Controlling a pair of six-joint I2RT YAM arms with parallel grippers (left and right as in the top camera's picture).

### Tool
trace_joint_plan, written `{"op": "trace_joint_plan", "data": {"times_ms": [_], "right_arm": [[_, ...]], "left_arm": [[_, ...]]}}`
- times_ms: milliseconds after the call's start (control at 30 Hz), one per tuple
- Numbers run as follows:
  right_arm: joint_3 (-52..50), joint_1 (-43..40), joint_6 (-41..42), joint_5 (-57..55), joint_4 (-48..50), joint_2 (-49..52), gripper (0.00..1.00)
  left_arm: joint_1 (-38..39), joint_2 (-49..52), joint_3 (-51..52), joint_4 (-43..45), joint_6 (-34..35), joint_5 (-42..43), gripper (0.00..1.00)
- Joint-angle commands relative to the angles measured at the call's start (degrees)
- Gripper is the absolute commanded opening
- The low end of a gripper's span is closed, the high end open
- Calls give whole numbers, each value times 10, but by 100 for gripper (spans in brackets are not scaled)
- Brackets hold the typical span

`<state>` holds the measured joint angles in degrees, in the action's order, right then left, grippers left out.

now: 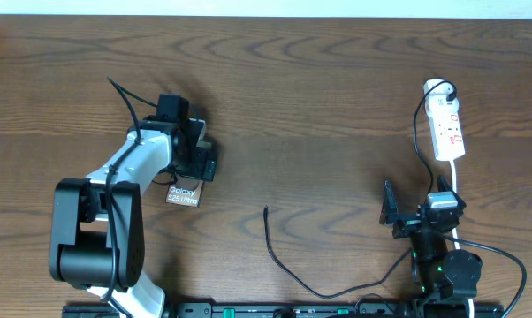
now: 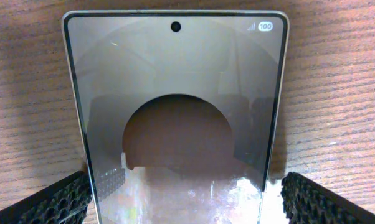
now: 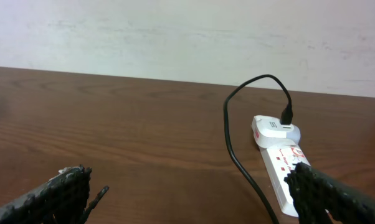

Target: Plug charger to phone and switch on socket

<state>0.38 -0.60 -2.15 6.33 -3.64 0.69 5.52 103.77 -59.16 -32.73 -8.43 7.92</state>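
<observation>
Left jaws are standing apart, straddling the phone flat on the worktop; right jaws are gaping, facing the socket. Risk — an uneven squeeze possibly skidding the phone away from the charger.

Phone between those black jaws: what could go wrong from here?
The phone lies flat on the table, the left jaws open at its two sides; closing could push it askew instead of gripping it. The charger's thin tip lies loose, well apart from the phone, easy to miss.
</observation>
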Motion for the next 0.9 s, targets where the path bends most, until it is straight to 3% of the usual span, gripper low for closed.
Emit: {"op": "trace_joint_plan", "data": {"times_ms": [0, 333, 867], "right_arm": [[-1, 3, -7, -4, -2, -3, 99], [-1, 3, -7, -4, -2, -3, 99], [-1, 3, -7, -4, -2, -3, 99]], "left_arm": [[1, 37, 37, -16, 1, 14, 98], [1, 37, 54, -12, 1, -34, 98], [1, 37, 83, 20, 3, -46, 98]]}}
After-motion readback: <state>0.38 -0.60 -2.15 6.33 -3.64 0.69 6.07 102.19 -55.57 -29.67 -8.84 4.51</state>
